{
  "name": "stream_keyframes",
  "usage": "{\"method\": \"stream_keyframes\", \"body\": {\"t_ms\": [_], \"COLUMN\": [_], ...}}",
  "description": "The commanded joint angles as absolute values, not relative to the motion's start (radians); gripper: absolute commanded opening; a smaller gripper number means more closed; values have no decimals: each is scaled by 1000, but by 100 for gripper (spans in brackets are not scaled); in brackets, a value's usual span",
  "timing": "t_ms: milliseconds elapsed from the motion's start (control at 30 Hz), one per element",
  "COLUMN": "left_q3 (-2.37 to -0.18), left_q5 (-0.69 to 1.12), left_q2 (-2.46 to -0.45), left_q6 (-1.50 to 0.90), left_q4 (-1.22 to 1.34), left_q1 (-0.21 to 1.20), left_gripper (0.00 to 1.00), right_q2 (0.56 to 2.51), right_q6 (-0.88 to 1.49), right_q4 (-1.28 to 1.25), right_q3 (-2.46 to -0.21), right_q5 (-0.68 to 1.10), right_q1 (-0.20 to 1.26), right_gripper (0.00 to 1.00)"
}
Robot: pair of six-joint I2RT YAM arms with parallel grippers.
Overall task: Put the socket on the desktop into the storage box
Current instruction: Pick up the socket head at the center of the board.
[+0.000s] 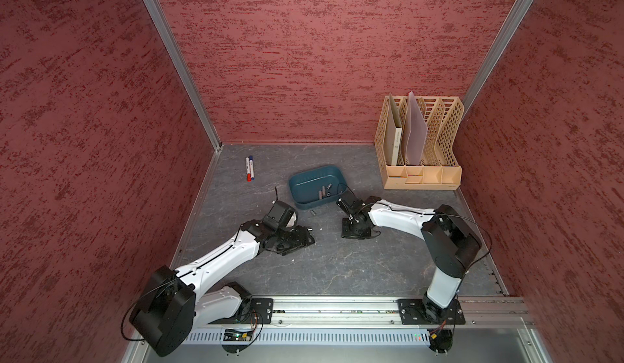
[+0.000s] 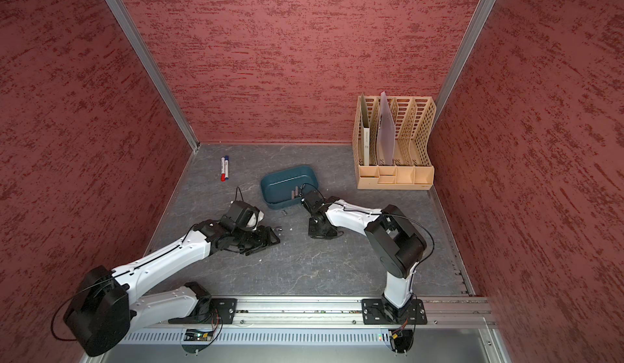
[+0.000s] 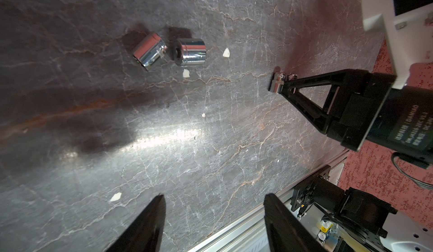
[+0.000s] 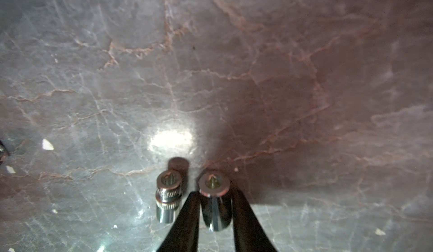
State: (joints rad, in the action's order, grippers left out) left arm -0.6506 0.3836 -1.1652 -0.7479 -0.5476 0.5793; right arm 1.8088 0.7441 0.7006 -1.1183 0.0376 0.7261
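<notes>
Held socket (image 4: 212,185), knurled socket (image 4: 167,198) (just beside)

Lab test cell: red walls (image 1: 304,57), rail-mounted arms (image 1: 398,217).

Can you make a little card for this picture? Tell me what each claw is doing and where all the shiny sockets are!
Left claw: open, empty, over the desktop
Right claw: closed on one socket, down at the desktop
Neighbour socket: loose, lying right beside the held one
Two more sockets: loose on the desktop, ahead of the left claw
Storage box: a few stored sockets inside
Also there: two markers, file rack
</notes>
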Motion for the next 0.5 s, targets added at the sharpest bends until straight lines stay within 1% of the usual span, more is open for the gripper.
{"method": "stream_keyframes", "body": {"t_ms": [0, 100, 200, 467], "left_q3": [-639, -639, -637, -646], "left_q5": [372, 371, 369, 349], "left_q2": [-1170, -1167, -1166, -1154], "left_q6": [-752, -753, -753, -761], "left_q4": [-526, -525, -522, -516], "left_q1": [586, 586, 587, 586], "left_gripper": [69, 69, 69, 70], "right_q2": [1828, 1827, 1815, 1746], "right_q6": [745, 745, 746, 726], "right_q4": [687, 689, 691, 744], "right_q3": [-1114, -1113, -1110, -1145], "right_q5": [10, 6, 2, -20], "right_q1": [722, 722, 722, 723], "right_gripper": [23, 17, 14, 13]}}
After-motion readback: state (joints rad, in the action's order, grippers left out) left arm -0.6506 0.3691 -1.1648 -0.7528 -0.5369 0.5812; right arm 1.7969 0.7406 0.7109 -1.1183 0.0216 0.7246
